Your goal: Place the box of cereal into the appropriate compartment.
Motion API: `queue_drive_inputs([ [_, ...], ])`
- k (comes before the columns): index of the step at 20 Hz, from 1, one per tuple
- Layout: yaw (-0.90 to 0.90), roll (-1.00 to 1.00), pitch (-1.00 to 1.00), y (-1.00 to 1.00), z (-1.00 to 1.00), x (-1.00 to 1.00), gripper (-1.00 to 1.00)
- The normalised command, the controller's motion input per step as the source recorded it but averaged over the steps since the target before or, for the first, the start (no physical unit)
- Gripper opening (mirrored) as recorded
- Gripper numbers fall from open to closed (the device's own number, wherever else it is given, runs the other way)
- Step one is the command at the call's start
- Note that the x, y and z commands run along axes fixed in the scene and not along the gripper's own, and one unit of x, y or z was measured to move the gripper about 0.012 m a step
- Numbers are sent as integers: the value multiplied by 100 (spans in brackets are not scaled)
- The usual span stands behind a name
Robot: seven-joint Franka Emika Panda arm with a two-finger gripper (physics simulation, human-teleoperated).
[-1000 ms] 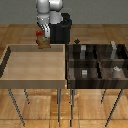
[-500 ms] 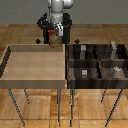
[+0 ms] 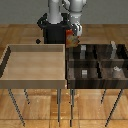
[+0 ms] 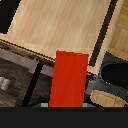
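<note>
Up front, light wood tray (image 3: 10, 70) sits on exterior view's left, dark compartment bin (image 3: 70, 75) touching it on exterior view's right w/ pale grey blocks (image 3: 85, 73) inside; behind those, box of cereal (image 3: 73, 38) hangs in the air over the bin's back corner by the seam, upright; gripper (image 3: 74, 31) has it from above, fingers clamped on its top; wrist view: red carton face (image 4: 69, 80) fills centre, fingertips hidden.
</note>
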Motion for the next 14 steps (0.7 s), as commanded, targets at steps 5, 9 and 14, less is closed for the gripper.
queue_drive_inputs([
  [5,0,0,0,100,0,0,-100],
  [9,0,0,0,100,0,0,-100],
  [14,0,0,0,100,0,0,-100],
])
